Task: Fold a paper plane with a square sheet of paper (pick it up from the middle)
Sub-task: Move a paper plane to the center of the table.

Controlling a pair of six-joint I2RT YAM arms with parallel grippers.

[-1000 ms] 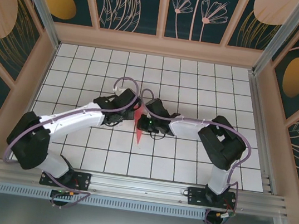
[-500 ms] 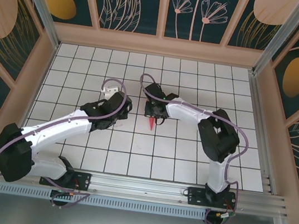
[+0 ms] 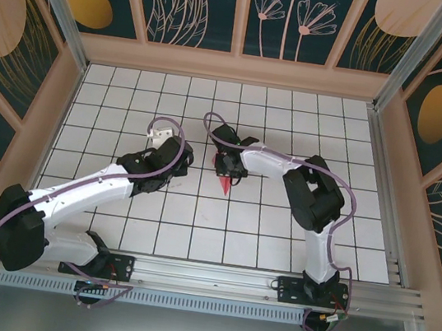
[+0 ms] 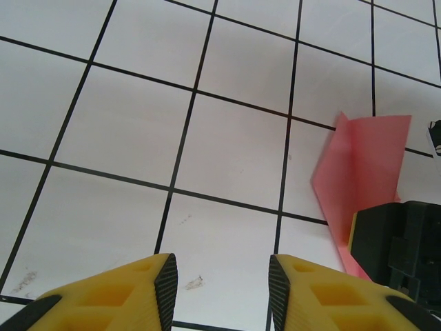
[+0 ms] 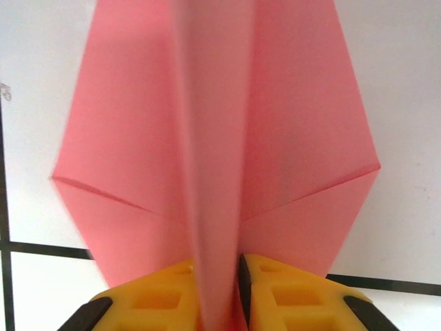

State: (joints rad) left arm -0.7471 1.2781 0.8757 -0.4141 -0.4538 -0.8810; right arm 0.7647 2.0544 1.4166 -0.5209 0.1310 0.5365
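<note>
The square sheet of paper stands folded as a salmon-pink paper plane, a pointed dart with its tip toward the near edge. In the right wrist view the paper plane spreads its two wings above the fingers, and its centre fold runs down between the jaws. My right gripper is opening around that centre fold. My left gripper is open about one tile to the left, with only bare table between its fingers. The left wrist view shows the paper plane at its right edge.
The white grid table has wooden walls at the back and both sides. A metal rail runs along the near edge by the arm bases. The right gripper's black body stands close to the right of my left fingers.
My left gripper has let go and drawn back to the left. My right gripper has carried the plane a little farther from the near edge and has moved only slightly over the last half second.
</note>
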